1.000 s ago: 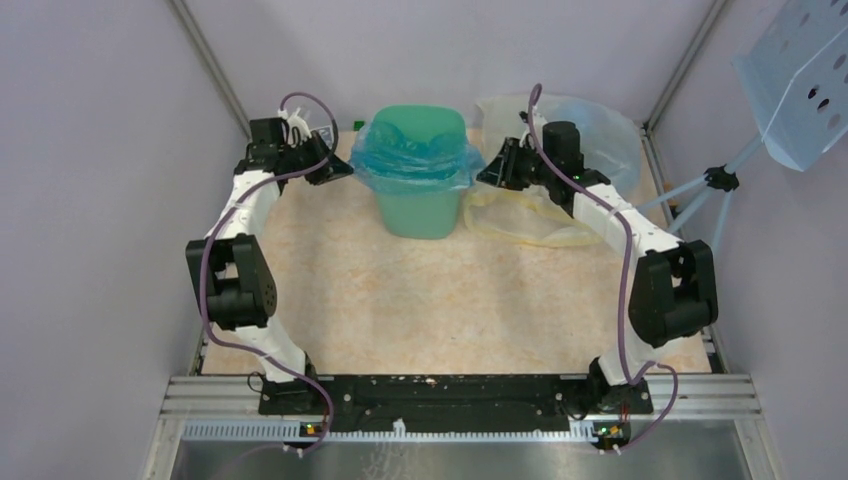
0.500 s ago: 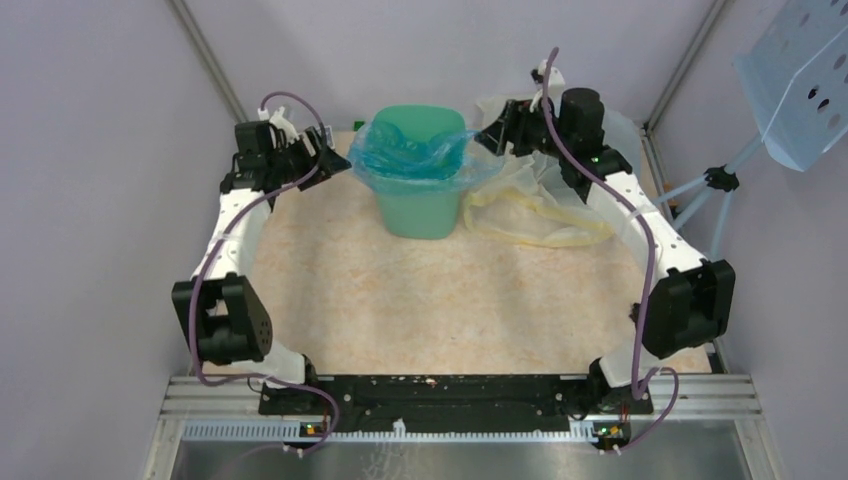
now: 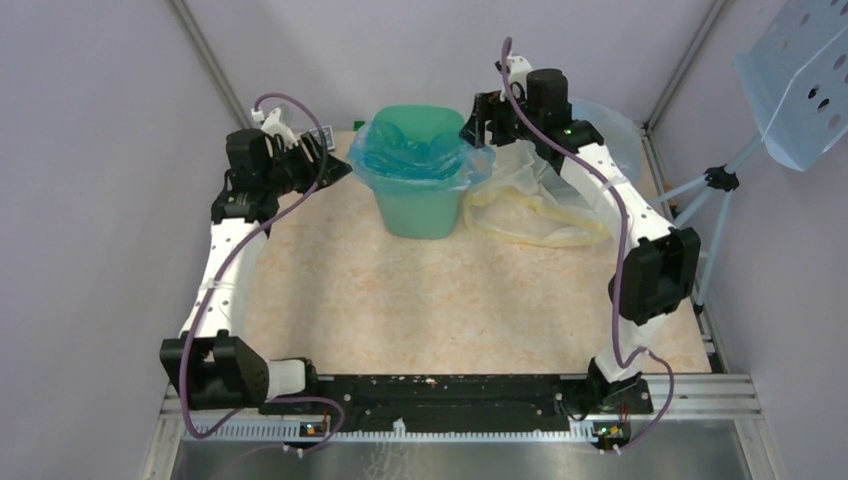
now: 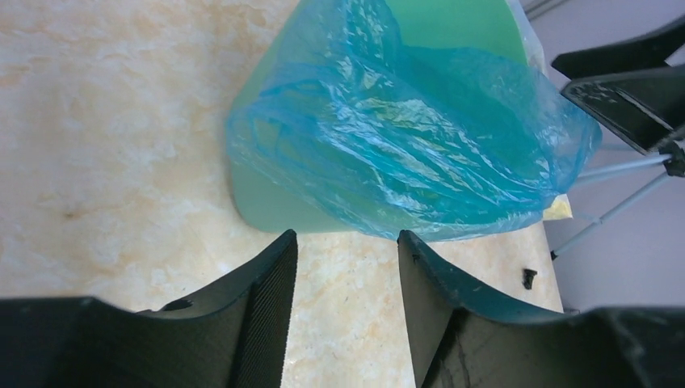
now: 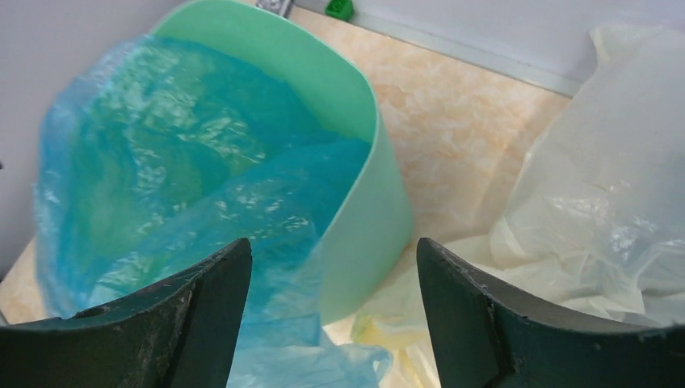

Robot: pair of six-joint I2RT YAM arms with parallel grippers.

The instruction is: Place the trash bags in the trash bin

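The green trash bin (image 3: 418, 212) stands at the back middle of the table. A light blue trash bag (image 3: 415, 158) lines it and folds over its rim; it also shows in the left wrist view (image 4: 404, 153) and the right wrist view (image 5: 178, 186). Pale yellowish trash bags (image 3: 530, 205) lie crumpled right of the bin, also in the right wrist view (image 5: 598, 210). My left gripper (image 3: 335, 168) is open and empty just left of the bin. My right gripper (image 3: 475, 122) is open and empty above the bin's right rim (image 5: 380, 162).
Another translucent bag (image 3: 610, 135) lies at the back right corner behind the right arm. A small green piece (image 5: 339, 10) sits by the back wall. A perforated blue panel on a stand (image 3: 800, 80) is outside the frame at right.
My right gripper has risen and moved toward the back from the yellowish bags to above the bin's right rim. My left arm has drawn back a little from the bin.
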